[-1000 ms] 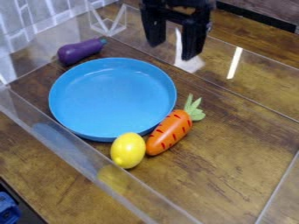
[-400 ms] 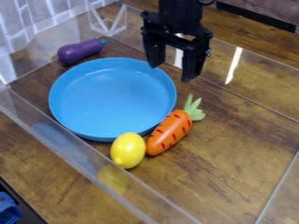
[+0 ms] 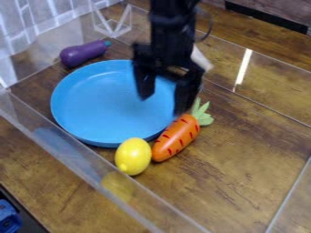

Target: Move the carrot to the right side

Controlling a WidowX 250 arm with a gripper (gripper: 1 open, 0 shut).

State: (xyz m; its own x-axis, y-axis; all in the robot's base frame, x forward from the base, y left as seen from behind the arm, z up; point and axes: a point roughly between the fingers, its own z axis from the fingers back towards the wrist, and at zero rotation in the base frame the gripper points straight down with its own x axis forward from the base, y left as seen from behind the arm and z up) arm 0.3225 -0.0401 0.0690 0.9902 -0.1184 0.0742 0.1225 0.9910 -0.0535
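Your black two-fingered gripper (image 3: 166, 91) hangs spread and empty. The small orange ridged toy carrot (image 3: 177, 136) lies ungrasped just below the fingers; the whole move remains.

Views: one, a fixed camera outside the arm.
Position: raised above the near corner of the wooden table (image 3: 243, 136), looking down at a steep slant across it.
Facing: toward the tiled wall (image 3: 36, 23) at upper left; the table edges run diagonally through the frame.
Range: close; the blue plate (image 3: 85, 105) fills much of the middle, and the arm enters from the top edge, cut off above the end effector (image 3: 166, 89).
Overlap: none, single view.
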